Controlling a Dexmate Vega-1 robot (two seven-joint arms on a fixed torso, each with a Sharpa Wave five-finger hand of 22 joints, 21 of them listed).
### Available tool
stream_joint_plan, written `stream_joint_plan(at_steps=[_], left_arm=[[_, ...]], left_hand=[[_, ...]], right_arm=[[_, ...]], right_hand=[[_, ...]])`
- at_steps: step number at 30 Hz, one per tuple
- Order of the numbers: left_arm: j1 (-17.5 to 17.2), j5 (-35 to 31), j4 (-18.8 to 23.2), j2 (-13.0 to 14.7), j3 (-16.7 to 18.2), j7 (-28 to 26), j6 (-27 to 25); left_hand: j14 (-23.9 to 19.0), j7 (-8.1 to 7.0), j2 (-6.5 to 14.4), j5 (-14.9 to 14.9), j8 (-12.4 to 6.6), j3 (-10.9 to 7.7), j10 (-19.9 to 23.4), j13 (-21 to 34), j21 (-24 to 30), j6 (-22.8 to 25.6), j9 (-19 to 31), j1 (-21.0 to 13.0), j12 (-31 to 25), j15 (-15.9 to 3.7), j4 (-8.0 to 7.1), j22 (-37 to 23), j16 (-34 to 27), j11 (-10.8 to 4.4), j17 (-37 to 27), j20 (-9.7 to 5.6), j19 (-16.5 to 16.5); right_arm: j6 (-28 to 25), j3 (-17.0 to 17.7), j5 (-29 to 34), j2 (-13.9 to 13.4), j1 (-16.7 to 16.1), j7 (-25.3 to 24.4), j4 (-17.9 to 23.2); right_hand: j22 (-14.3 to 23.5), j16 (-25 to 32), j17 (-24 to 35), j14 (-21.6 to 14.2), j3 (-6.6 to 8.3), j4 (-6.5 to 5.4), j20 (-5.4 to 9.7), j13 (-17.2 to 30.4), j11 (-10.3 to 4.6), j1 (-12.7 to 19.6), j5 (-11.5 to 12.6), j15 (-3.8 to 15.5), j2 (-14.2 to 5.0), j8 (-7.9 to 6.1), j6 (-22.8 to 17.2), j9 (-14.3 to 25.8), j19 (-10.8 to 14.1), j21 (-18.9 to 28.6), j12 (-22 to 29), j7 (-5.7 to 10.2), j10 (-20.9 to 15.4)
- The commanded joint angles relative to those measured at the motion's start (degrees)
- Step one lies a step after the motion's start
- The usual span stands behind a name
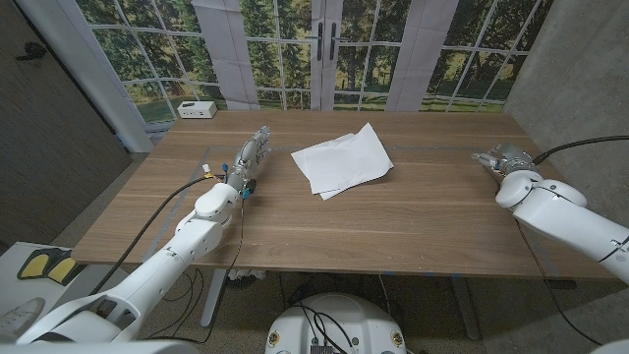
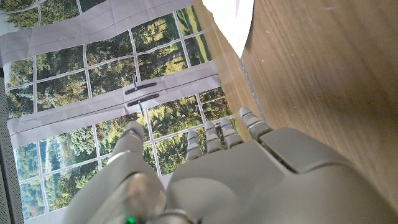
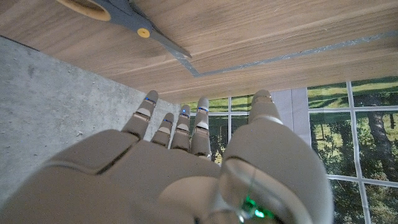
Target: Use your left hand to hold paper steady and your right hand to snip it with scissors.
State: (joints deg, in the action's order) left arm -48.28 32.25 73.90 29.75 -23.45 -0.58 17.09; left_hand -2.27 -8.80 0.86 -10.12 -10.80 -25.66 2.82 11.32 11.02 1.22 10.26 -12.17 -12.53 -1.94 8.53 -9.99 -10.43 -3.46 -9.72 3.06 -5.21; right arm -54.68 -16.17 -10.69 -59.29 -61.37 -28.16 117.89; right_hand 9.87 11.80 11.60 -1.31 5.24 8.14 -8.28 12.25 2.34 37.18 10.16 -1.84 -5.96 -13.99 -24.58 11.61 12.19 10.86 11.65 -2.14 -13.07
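Paper (image 1: 342, 162) lies apart from the empty, spread left hand (image 1: 252, 155). Scissors (image 3: 134, 25), partly cut off, lie beyond the right hand (image 3: 186, 180) fingers, open and empty.

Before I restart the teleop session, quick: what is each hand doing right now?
Left hand: open, holding nothing, beside the paper.
Right hand: open, holding nothing; scissors lie on the table, ungripped.

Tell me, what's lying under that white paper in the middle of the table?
The paper looks like overlapping sheets lying straight on the wooden table. Nothing pokes out around the edges. Anything flat beneath them would be hidden.
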Motion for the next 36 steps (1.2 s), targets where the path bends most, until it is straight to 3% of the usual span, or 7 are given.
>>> stream_joint_plan(at_steps=[1, 5, 13, 17, 27, 36], left_arm=[[-0.23, 0.13, 0.01, -0.01, 0.02, -0.07, -0.1], [-0.19, 0.04, -0.13, -0.1, -0.02, -0.29, -0.22], [-0.03, 0.13, -0.84, -0.69, -0.24, -0.25, -0.02], [-0.06, 0.14, -0.81, -0.78, -0.32, -0.32, -0.14], [-0.5, -0.05, -0.01, -0.4, -0.1, -1.05, -0.38], [-0.63, -0.04, 0.38, -0.24, -0.07, -1.12, -0.59]], left_hand=[[-0.61, -0.09, -0.05, -0.01, 0.08, 0.16, 0.33, 0.11, 0.15, 0.09, 0.08, -0.37, 0.12, -2.3, -0.19, -0.12, -0.09, -0.36, -0.24, -0.28, -0.25], [-0.66, -0.05, -0.05, -0.01, 0.09, 0.17, 0.45, 0.11, 0.16, 0.05, 0.08, -0.37, 0.08, -2.36, -0.19, -0.12, -0.1, -0.27, -0.24, -0.27, -0.26], [-1.25, -0.12, -0.06, -0.01, 0.03, 0.19, 1.12, 0.11, 0.25, 0.23, 0.08, -0.43, -0.14, -2.85, -0.18, -0.11, -0.27, -0.42, -0.23, -1.0, -0.56], [-1.28, -0.16, -0.06, -0.01, 0.01, 0.2, 1.28, 0.11, 0.26, 0.31, 0.08, -0.46, -0.19, -2.79, -0.18, -0.1, -0.25, -0.5, -0.22, -1.03, -0.62], [-1.37, -0.1, -0.05, -0.01, 0.03, 0.21, 1.21, 0.11, 0.24, 0.29, 0.08, -0.51, -0.12, -2.84, -0.17, -0.1, -0.22, -0.46, -0.21, -1.05, -0.63], [-1.37, -0.08, -0.02, -0.01, 0.03, 0.21, 1.3, 0.12, 0.22, 0.31, 0.08, -0.55, -0.13, -2.87, -0.17, -0.09, -0.18, -0.48, -0.2, -1.05, -0.64]], right_arm=[[0.23, 1.41, -1.69, -0.2, -0.77, 0.04, -1.69], [-0.43, 1.13, -1.75, -0.23, -0.57, -0.23, -1.92], [-0.62, 0.5, -1.58, -0.64, -0.11, -0.47, -2.64], [-0.79, 0.35, -1.69, -1.02, 0.19, -0.21, -2.93], [-1.93, -0.39, -2.3, -1.19, 1.29, 0.46, -3.88], [-3.5, -1.25, -2.43, -1.81, 2.06, 0.86, -3.68]], right_hand=[[0.19, 0.32, 0.07, -0.24, 0.13, -0.19, 0.34, 0.07, -0.24, 0.31, 0.05, 0.27, 0.52, -0.5, -1.23, 0.32, 0.33, 0.48, 0.03, -0.21, 0.08], [0.19, 0.42, 0.06, -0.48, 0.22, -0.09, 0.35, 0.06, -1.39, 0.49, 0.08, 0.4, 0.55, -0.79, -2.31, 0.44, 0.41, 0.48, 0.25, 0.3, -0.32], [0.2, 0.44, 0.05, -0.53, 0.33, 0.01, 0.46, 0.06, -1.35, 0.71, 0.1, 0.58, 0.55, -0.76, -2.55, 0.5, 0.52, 0.51, 0.37, 0.14, -0.61], [0.2, 0.49, 0.02, -0.66, 0.5, 0.19, 0.75, 0.05, -2.26, 1.12, 0.12, 1.68, 0.58, -0.64, -2.74, 0.51, 0.73, 0.56, 0.46, 0.14, -0.88], [0.2, 0.28, -0.04, -0.19, 0.82, 0.46, 0.96, 0.02, -1.59, 1.81, 0.14, 1.75, 0.51, -0.54, -2.92, 0.6, 0.65, 0.48, 0.32, -0.44, -0.55], [0.19, 0.25, -0.15, -0.21, 1.2, 0.75, 1.14, -0.03, -2.26, 2.68, 0.17, 2.77, 0.48, -0.48, -3.34, 0.64, 0.87, 0.52, 0.71, -1.06, -1.7]])
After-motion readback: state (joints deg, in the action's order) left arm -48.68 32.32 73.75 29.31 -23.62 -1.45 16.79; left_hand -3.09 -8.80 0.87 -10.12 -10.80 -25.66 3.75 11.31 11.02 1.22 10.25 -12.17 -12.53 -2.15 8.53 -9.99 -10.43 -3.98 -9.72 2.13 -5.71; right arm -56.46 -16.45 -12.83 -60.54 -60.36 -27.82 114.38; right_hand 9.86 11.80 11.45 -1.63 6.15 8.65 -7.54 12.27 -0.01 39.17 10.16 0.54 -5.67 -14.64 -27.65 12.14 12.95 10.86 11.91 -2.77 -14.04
